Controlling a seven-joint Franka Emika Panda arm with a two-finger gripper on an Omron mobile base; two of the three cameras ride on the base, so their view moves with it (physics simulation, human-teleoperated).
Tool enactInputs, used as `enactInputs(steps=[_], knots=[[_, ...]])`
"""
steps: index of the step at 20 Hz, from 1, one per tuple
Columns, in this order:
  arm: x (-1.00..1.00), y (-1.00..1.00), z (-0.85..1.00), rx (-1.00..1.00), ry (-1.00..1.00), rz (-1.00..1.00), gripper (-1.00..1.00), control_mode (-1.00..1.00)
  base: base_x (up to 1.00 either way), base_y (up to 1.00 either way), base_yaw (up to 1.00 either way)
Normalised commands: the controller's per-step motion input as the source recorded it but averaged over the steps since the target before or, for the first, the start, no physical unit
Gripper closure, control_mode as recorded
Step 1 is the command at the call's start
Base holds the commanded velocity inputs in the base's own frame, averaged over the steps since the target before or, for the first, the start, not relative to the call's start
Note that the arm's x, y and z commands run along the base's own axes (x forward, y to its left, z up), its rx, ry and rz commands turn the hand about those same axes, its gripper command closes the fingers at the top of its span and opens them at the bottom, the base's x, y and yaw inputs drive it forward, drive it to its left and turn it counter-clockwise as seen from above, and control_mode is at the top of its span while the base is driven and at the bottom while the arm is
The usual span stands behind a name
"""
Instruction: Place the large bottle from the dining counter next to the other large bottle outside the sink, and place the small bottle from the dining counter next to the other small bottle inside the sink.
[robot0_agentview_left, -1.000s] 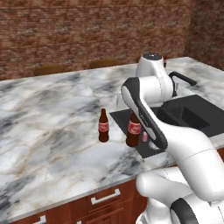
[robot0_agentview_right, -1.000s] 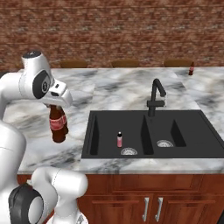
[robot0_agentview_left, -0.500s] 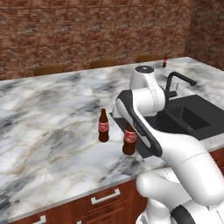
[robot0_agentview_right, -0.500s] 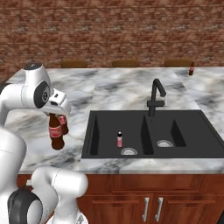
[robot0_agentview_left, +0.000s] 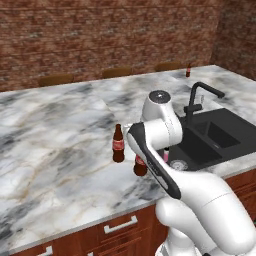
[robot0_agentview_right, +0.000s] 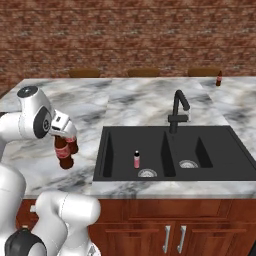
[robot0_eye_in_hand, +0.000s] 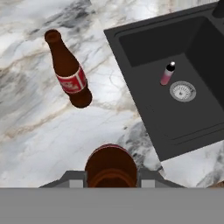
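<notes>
gripper: i am seeing the gripper (robot0_eye_in_hand: 111, 183) at the bottom centre of the hand view, its two dark tips clamping the neck of a large bottle (robot0_eye_in_hand: 111, 168) whose round brown top is sitting between them.
held bottle: in the right base view it is hanging upright at middle left (robot0_agentview_right: 64, 154), red label showing, just over the marble and beside the sink's left edge.
other large bottle: it is standing upright on the counter (robot0_eye_in_hand: 69, 74), upper left in the hand view, just beside the held one.
counter: grey-white marble (robot0_agentview_right: 100, 107) is running across the middle of the frame.
sink: the black basin (robot0_agentview_right: 210, 170) is sitting centre right in the right base view, with a black faucet (robot0_agentview_right: 178, 107) behind it.
pink small bottle: it is standing upright in the left bowl (robot0_agentview_right: 136, 159), near the round drain (robot0_agentview_right: 147, 173).
small brown bottle: it is standing far off (robot0_agentview_right: 219, 78), upper right of the right base view, on the marble's back edge, well apart from the sink.
</notes>
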Motion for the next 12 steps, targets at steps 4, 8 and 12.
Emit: enactInputs(steps=[4,8,12], knots=[[0.17,0.00,0.00,0.00,0.15,-0.04,1.00,-1.00,0.00,0.00,0.00],[0.20,0.00,0.11,0.00,0.26,-0.04,1.00,-1.00,0.00,0.00,0.00],[0.19,0.09,-0.01,0.00,0.15,-0.03,1.00,-1.00,0.00,0.00,0.00]])
